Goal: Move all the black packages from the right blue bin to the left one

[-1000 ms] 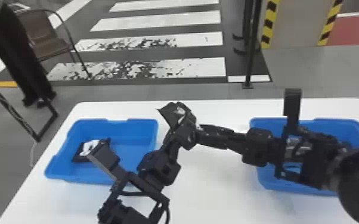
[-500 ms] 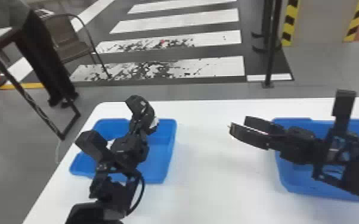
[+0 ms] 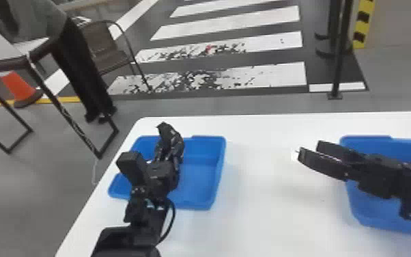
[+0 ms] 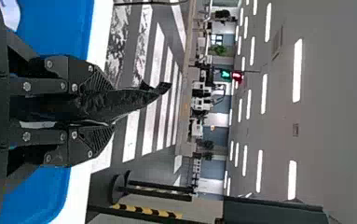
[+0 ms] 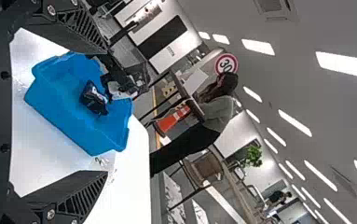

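Observation:
My left gripper (image 3: 171, 145) is over the left blue bin (image 3: 199, 177), holding a black package (image 3: 164, 129) at its tips. In the left wrist view, the left gripper (image 4: 102, 111) pinches that crinkled package (image 4: 125, 101) between both fingers. Beside the right bin (image 3: 372, 208), its tips above the white table left of the rim, my right gripper (image 3: 310, 149) stands open and holds nothing. The right wrist view has the right gripper (image 5: 105, 111) with its fingers wide apart; beyond them another black package (image 5: 93, 98) lies in the left bin (image 5: 64, 116).
Both bins stand on the white table (image 3: 269, 205), with a strip of tabletop between them. Past its left edge are a chair (image 3: 104, 48), an orange cone (image 3: 17, 85) and another table's metal frame (image 3: 61, 109).
The left gripper has carried its package leftward over the left bin, away from the right gripper. The right gripper now stands apart and open. The head view has swung left.

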Available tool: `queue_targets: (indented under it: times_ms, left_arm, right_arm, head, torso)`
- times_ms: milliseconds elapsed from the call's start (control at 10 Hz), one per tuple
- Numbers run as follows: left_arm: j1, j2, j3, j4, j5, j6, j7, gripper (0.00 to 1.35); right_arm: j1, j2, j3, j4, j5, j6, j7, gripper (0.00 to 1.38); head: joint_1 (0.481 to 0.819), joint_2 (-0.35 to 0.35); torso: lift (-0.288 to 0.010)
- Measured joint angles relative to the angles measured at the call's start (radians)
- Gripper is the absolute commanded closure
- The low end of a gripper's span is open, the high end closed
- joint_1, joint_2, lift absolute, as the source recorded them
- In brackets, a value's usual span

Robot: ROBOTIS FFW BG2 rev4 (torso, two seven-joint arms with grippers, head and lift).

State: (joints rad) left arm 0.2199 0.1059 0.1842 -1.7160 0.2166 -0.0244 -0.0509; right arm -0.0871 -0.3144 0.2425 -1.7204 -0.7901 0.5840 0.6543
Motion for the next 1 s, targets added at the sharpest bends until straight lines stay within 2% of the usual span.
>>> queue_targets:
  times_ms: [100, 200, 300, 400, 500, 700, 900, 1000]
  left_arm:
    - [0.01, -0.001, -0.019, 0.003, 0.041, -0.025, -0.004, 0.05]
    - [0.027, -0.002, -0.039, 0.004, 0.081, -0.076, -0.024, 0.1]
    - [0.046, -0.005, -0.055, -0.002, 0.112, -0.142, -0.058, 0.1]
    - [0.078, -0.012, -0.068, -0.045, 0.11, -0.184, -0.071, 0.1]
    - [0.119, -0.017, -0.09, -0.106, 0.095, -0.204, -0.071, 0.1]
    - [0.187, -0.016, -0.161, -0.201, 0.106, -0.234, -0.07, 0.1]
    - [0.225, 0.001, -0.231, -0.269, 0.102, -0.218, -0.076, 0.1]
    - [0.236, 0.005, -0.251, -0.277, 0.112, -0.201, -0.081, 0.1]
  right_arm:
    - [0.006, 0.001, -0.021, -0.019, 0.033, 0.044, -0.003, 0.12]
    - [0.018, 0.003, -0.045, -0.041, 0.071, 0.061, -0.024, 0.12]
    - [0.061, 0.014, -0.086, -0.094, 0.114, 0.066, -0.087, 0.11]
    - [0.144, 0.037, -0.154, -0.191, 0.167, 0.066, -0.173, 0.12]
    - [0.237, 0.062, -0.221, -0.291, 0.208, 0.065, -0.272, 0.12]
    - [0.375, 0.1, -0.305, -0.406, 0.269, 0.017, -0.417, 0.11]
    - [0.414, 0.108, -0.319, -0.404, 0.35, -0.032, -0.51, 0.07]
    - [0.387, 0.107, -0.32, -0.346, 0.378, -0.036, -0.511, 0.06]
  head:
    - [0.695, 0.349]
    - [0.695, 0.327]
    - [0.695, 0.294]
    - [0.695, 0.252]
    - [0.695, 0.223]
    - [0.695, 0.113]
    - [0.695, -0.006]
    - [0.695, -0.025]
  torso:
    - [-0.154]
    - [-0.154]
    - [-0.154]
    - [-0.154]
    - [-0.154]
    - [-0.154]
    - [-0.154]
    - [-0.154]
